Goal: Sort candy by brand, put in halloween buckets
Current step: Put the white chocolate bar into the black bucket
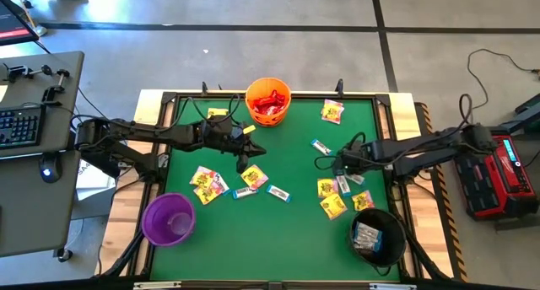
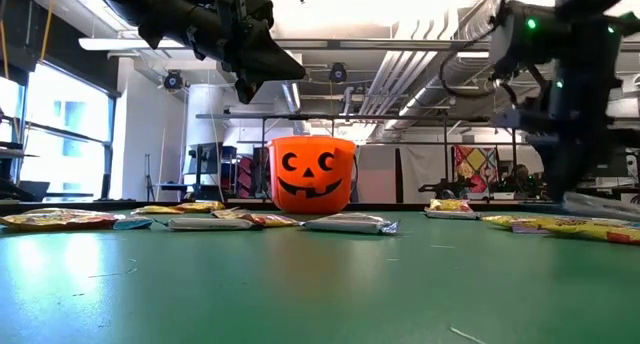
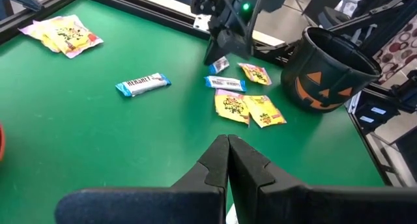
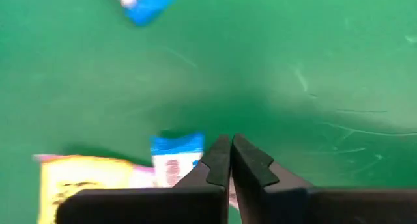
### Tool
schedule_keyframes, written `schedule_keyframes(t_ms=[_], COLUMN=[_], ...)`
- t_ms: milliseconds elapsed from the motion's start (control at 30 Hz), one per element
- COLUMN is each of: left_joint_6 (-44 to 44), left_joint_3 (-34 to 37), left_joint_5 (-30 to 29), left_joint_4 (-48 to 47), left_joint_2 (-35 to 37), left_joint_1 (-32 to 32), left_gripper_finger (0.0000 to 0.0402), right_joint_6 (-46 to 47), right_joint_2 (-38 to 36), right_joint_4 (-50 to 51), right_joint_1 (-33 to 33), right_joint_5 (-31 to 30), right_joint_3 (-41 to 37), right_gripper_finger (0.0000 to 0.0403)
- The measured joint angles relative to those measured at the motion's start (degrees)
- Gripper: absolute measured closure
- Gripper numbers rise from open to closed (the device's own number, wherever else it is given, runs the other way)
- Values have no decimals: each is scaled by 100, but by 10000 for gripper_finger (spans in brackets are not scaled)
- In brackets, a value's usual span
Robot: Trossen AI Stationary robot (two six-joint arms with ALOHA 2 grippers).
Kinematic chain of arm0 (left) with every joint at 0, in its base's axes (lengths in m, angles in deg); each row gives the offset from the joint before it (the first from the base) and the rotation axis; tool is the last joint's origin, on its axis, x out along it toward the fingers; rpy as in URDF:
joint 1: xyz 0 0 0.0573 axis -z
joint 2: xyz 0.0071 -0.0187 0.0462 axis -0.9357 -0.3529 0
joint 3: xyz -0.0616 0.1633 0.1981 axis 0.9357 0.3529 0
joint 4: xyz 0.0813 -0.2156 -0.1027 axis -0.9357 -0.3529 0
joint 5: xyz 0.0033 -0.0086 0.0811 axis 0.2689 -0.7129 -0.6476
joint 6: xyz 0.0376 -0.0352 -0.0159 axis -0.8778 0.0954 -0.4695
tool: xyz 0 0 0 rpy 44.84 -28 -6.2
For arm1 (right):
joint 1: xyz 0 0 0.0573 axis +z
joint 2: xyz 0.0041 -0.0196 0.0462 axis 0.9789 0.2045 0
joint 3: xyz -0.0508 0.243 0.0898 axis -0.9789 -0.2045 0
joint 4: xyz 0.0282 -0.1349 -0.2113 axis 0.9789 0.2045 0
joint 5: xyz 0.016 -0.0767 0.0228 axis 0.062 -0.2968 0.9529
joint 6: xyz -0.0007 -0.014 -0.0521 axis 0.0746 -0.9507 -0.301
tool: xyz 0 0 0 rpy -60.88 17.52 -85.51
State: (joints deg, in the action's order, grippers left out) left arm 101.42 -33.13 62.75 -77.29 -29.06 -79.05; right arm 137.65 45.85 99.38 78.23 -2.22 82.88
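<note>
Three buckets stand on the green table: orange (image 1: 268, 102) at the far edge with red candy inside, purple (image 1: 169, 218) near left, black (image 1: 377, 236) near right with white-blue packets inside. Yellow packets (image 1: 205, 185) and white-blue packets (image 1: 278, 193) lie flat and scattered on the table. My right gripper (image 1: 340, 166) points down right of centre, shut on a white-blue packet (image 4: 172, 162) beside more candy (image 1: 331, 201). My left gripper (image 1: 245, 159) is shut and holds nothing. It hangs in the air left of centre, above the table. My right gripper comes from above, pointing down, with its fingers closed on one edge of the white-blue packet (image 4: 195, 160). The fingers themselves hide the place of contact. In the left wrist view the packet (image 3: 219, 64) hangs tilted at the fingertips, just above the table.
A raised dark frame (image 1: 396, 138) runs round the table. One white-blue packet (image 1: 321, 147) lies alone at centre right, and a yellow one (image 1: 332, 111) lies near the far right corner. Bare green surface lies in the middle near part.
</note>
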Motion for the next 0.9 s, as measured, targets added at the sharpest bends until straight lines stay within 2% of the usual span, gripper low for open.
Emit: schedule_keyframes(t_ms=[267, 500, 667, 900], left_joint_6=[-92, -94, -128, -195], left_joint_3=[0, 0, 0, 0], left_joint_5=[0, 0, -2, -2], left_joint_4=[0, 0, 0, 0], left_joint_2=[0, 0, 0, 0], left_joint_1=[0, 0, 0, 0], left_gripper_finger=[401, 402, 402, 401], right_joint_6=[-321, -613, -656, 3], right_joint_2=[-4, -7, -11, -12], right_joint_4=[873, 1723, 2176, 2430], right_joint_1=[0, 126, 588, 1731], right_joint_5=[-211, -385, -339, -16], right_joint_3=[989, 2148, 3140, 4209], right_gripper_finger=[403, 403, 403, 403])
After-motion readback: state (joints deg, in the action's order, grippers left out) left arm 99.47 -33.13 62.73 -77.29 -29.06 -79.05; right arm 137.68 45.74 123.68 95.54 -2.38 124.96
